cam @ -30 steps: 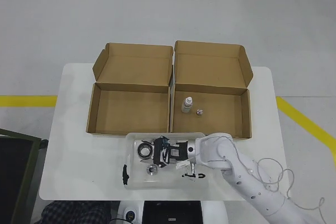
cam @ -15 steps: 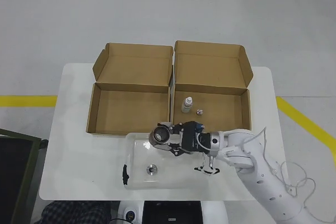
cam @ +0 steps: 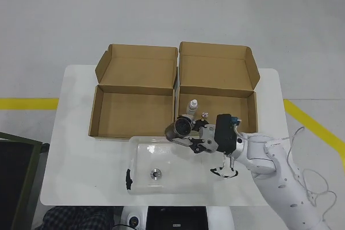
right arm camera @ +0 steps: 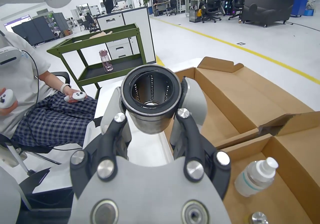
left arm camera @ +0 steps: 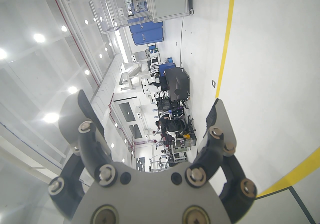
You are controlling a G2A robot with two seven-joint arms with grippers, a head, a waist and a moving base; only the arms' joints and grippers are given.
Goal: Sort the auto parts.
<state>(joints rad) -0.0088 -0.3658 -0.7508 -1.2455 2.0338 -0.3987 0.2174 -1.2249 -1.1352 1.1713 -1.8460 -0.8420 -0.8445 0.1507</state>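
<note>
In the top view, a linear bearing (cam: 181, 126) is held by the right gripper (cam: 188, 133) above the near wall of the right cardboard box (cam: 236, 115), close to where that box meets the left cardboard box (cam: 132, 112). The gripper is closed on the steel cylinder, whose open end is turned upward. Inside the right box, a white bottle (cam: 192, 106) and a small metal part (cam: 205, 115) are seen just beside each other. In front of the boxes, a clear tray (cam: 172, 178) is set on the white table (cam: 75, 144). A round metal part (cam: 156, 173) lies in the tray, and a black piece (cam: 127, 179) sits at its left edge.

In the left wrist view, the left gripper (left arm camera: 150, 102) is seen spread wide, with nothing held between its fingers (left arm camera: 87, 115). It is pointed out over the hall floor.

In the right wrist view, the linear bearing (right arm camera: 147, 120) is clamped on both sides of its body by the right gripper (right arm camera: 153, 100). Rows of balls can be made out inside the bore. The white bottle (right arm camera: 255, 176) is seen tilted in the right cardboard box (right arm camera: 295, 150), with the small metal part (right arm camera: 258, 217) near it. The left cardboard box (right arm camera: 235, 102) is seen beyond.
</note>
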